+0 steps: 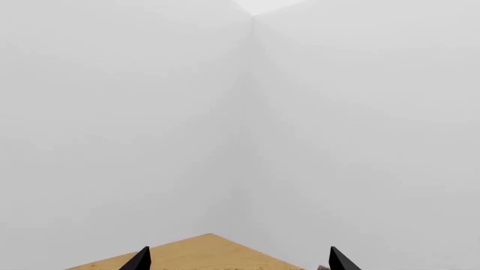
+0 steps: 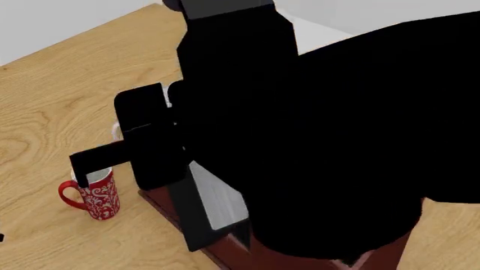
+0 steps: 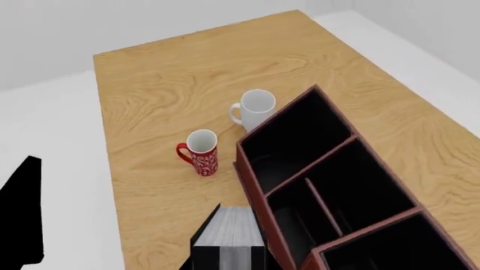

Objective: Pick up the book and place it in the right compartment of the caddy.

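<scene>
Reddish-brown and black-lined, the caddy (image 3: 330,185) shows us four sections that hold nothing we can see, the right compartment (image 3: 296,132) included. We count two mugs at its ten o'clock: one red patterned mug (image 3: 200,151) and one white mug (image 3: 255,107). Only the right wrist view shows all this; the head view is mostly blocked by the black arm. The book (image 3: 231,236) stands just beside the caddy's outer wall, held in the right tool (image 3: 225,264). The left tool (image 1: 238,260) is spread, off to the side of the desk (image 1: 199,253).
</scene>
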`<state>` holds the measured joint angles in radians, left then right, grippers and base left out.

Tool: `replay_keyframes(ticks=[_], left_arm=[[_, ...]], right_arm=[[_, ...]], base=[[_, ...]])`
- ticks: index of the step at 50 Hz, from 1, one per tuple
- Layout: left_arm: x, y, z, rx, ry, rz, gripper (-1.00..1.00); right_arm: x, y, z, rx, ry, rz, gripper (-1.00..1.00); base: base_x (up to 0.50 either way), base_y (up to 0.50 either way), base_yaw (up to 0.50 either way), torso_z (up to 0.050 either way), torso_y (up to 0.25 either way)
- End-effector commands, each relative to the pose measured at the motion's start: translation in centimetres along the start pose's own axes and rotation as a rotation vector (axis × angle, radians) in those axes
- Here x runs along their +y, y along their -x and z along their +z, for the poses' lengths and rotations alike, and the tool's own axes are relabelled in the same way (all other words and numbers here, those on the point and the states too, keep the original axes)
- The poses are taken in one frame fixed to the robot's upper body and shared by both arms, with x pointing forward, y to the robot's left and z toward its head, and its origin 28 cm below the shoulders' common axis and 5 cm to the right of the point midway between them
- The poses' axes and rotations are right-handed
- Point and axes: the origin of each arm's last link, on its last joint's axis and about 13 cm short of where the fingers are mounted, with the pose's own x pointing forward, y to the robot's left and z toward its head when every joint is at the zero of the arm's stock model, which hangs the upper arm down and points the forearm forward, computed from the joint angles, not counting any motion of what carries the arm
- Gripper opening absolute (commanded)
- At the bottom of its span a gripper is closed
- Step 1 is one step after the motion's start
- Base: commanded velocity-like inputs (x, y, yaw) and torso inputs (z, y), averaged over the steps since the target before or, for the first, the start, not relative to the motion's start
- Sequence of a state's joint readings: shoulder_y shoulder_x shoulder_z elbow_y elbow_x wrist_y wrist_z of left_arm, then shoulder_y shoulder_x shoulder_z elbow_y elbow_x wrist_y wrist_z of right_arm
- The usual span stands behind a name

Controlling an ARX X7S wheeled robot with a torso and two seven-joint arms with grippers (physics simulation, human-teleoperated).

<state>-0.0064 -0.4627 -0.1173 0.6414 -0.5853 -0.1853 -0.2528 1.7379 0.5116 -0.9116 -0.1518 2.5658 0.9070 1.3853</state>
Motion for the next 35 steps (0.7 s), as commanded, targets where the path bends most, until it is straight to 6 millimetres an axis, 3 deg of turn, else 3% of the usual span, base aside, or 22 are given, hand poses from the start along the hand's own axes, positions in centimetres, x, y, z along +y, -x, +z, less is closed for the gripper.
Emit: replay_keyframes(ticks=[1,26,35], left_arm=[[0.0,-0.1,-0.1,0.004,-0.001,0.000,1.00],[0.2,0.1,0.0,0.003,0.000,-0.001,1.00],[0.3,0.0,0.0,0.006,0.003,0.001,1.00]], right_arm=[[-0.7,1.4,2.2,-0.048,-0.024,-0.052,-1.00],[-2.4,3.1,4.9,-0.122,-0.173,-0.207,-1.00],[-2.6,4.7,5.5,-0.127,-0.211,-0.265,-1.00]], base=[[0.00,0.00,0.00,0.000,0.000],[0.00,0.00,0.00,0.000,0.001],[0.00,0.00,0.00,0.001,0.001]])
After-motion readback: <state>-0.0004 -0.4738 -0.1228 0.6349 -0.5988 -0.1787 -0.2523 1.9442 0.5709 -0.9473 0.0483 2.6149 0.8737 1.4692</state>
